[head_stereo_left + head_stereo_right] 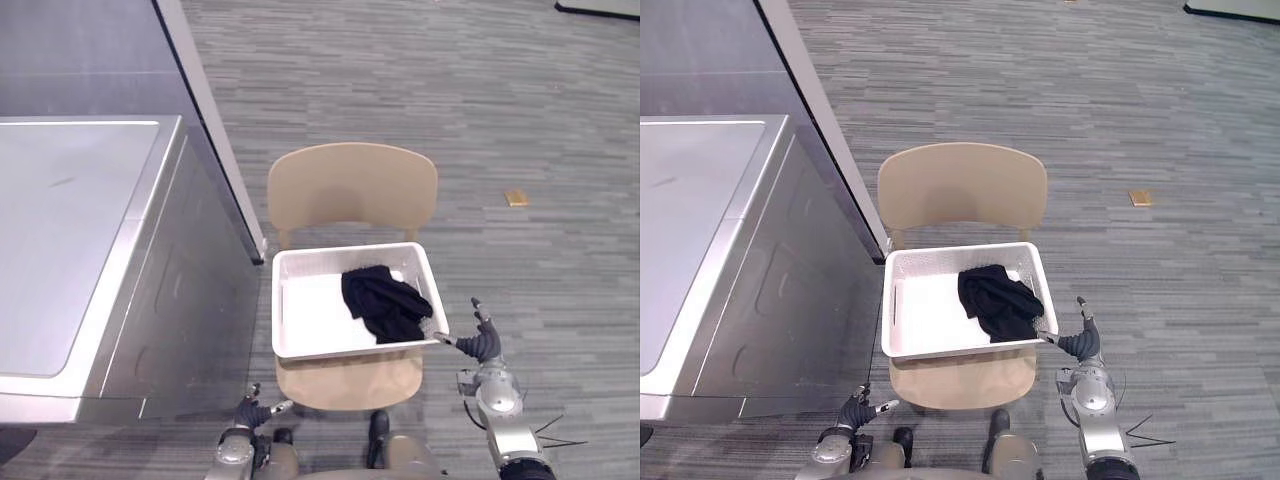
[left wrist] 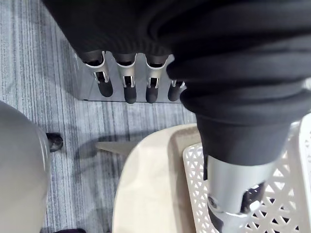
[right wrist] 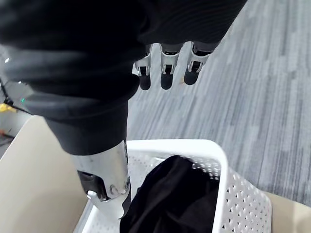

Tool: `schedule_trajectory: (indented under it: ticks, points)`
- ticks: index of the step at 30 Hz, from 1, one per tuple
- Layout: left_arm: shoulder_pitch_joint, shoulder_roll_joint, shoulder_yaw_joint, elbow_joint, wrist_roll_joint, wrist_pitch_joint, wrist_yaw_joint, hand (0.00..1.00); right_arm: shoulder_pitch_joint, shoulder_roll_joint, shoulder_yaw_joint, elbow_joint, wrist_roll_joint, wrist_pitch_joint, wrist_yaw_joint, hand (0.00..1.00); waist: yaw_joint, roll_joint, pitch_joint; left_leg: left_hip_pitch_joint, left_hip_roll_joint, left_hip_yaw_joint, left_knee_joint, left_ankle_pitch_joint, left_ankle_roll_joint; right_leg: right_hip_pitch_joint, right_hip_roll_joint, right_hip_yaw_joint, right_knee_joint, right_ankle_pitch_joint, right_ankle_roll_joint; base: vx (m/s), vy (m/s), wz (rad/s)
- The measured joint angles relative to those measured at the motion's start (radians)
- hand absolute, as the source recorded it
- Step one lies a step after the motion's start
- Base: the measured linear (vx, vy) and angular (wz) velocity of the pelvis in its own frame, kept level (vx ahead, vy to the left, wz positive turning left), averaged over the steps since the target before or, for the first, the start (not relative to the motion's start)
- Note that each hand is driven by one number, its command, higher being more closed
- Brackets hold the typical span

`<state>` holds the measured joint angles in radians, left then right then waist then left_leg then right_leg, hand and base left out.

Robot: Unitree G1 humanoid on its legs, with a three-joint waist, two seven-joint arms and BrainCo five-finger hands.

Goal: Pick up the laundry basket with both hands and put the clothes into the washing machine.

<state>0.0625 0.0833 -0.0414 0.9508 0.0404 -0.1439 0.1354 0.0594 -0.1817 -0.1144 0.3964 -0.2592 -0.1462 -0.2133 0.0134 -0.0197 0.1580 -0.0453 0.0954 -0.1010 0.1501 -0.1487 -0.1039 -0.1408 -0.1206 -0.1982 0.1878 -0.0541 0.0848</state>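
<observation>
Right hand: fingers straight, released, grasping nothing. Its thumb tip reaches the near right corner of the white perforated plastic laundry basket; contact cannot be told.

Left hand: relaxed, empty, low by the chair's near left edge, apart from the basket.

Basket: on the light wooden chair seat, mouth up, long axis left to right. Crumpled black clothes lie in its right half.

Silver washing machine: just left of the chair.

Grey carpet: open to the right.

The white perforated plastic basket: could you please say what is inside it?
One crumpled black garment lies toward the basket's right side; the rest is bare white floor. Anything beneath it is hidden.
</observation>
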Motion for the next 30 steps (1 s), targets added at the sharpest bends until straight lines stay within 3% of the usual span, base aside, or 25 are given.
schedule_trajectory:
  ticks: [7, 10, 14, 18, 22, 24, 27, 30]
  points:
    - [0.008, 0.020, 0.003, 0.000, 0.015, -0.016, -0.002, 0.00, -0.111, -0.077, 0.113, 0.055, -0.069, -0.001, 0.021, 0.00, 0.006, 0.002, -0.002, -0.056, -0.026, -0.068, -0.020, 0.063, -0.007, 0.031, -0.006, -0.081, -0.099, 0.061, -0.006, -0.05, -0.009, 0.35]
    - [0.006, 0.028, 0.002, -0.014, 0.021, -0.024, -0.002, 0.00, -0.258, -0.140, 0.201, 0.174, -0.088, -0.001, 0.022, 0.00, 0.031, 0.015, 0.005, -0.105, -0.031, -0.095, -0.048, 0.103, -0.008, -0.006, -0.009, -0.109, -0.106, 0.082, -0.017, -0.16, -0.018, 0.36]
    - [-0.017, 0.034, 0.004, -0.041, 0.019, -0.042, 0.000, 0.00, -0.525, -0.213, 0.236, 0.387, -0.103, 0.001, 0.021, 0.00, 0.064, 0.056, 0.083, -0.197, -0.030, -0.136, -0.080, 0.166, -0.001, -0.084, -0.010, -0.159, -0.105, 0.121, -0.036, -0.24, -0.022, 0.37]
    - [-0.043, 0.050, 0.011, -0.041, 0.008, -0.042, 0.005, 0.00, -0.698, -0.311, 0.283, 0.528, -0.103, 0.005, 0.018, 0.00, 0.084, 0.083, 0.154, -0.247, -0.027, -0.142, -0.135, 0.205, 0.012, -0.147, -0.020, -0.164, -0.105, 0.134, -0.032, -0.22, 0.005, 0.17]
    - [-0.066, 0.063, 0.016, -0.063, -0.020, -0.061, 0.023, 0.00, -0.852, -0.412, 0.329, 0.629, -0.102, 0.026, 0.016, 0.00, 0.084, 0.093, 0.213, -0.296, -0.025, -0.143, -0.189, 0.259, 0.010, -0.216, -0.023, -0.157, -0.111, 0.162, -0.031, -0.13, -0.001, 0.05]
    - [-0.109, 0.066, 0.017, -0.097, -0.058, -0.066, 0.044, 0.00, -0.977, -0.485, 0.367, 0.690, -0.094, 0.038, 0.014, 0.00, 0.087, 0.107, 0.253, -0.350, -0.024, -0.146, -0.214, 0.304, 0.002, -0.274, -0.023, -0.154, -0.133, 0.205, -0.039, -0.09, -0.021, -0.05]
    - [-0.189, 0.065, 0.012, -0.101, -0.091, -0.083, 0.060, 0.00, -1.065, -0.543, 0.408, 0.758, -0.095, 0.040, 0.012, 0.00, 0.110, 0.127, 0.282, -0.403, -0.025, -0.155, -0.243, 0.344, -0.002, -0.323, -0.020, -0.156, -0.169, 0.240, -0.043, -0.04, -0.045, -0.05]
    - [-0.239, 0.066, 0.011, -0.124, -0.104, -0.090, 0.069, 0.00, -1.081, -0.549, 0.446, 0.796, -0.097, 0.047, 0.015, 0.00, 0.118, 0.130, 0.289, -0.451, -0.030, -0.173, -0.243, 0.363, -0.002, -0.362, -0.022, -0.163, -0.174, 0.250, -0.050, 0.03, -0.041, 0.06]
